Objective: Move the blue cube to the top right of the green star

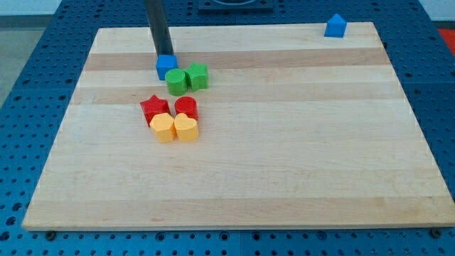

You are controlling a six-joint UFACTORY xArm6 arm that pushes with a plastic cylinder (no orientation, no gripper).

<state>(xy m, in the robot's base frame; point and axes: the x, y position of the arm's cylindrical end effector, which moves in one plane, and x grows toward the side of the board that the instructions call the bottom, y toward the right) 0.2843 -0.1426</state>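
Observation:
The blue cube [166,67] sits on the wooden board [284,142] at the upper left. My tip [164,56] is at the cube's top edge, touching or nearly touching it. The green star [198,75] lies to the right of the cube and a little lower. A green cylinder [176,82] sits between them, just below the cube and touching the star's left side. The dark rod rises from the tip to the view's top.
A red star [154,109] and a red cylinder [186,107] sit below the green blocks. A yellow hexagon-like block [163,128] and a yellow heart [186,129] sit below those. Another blue block [335,26] stands at the board's top right edge.

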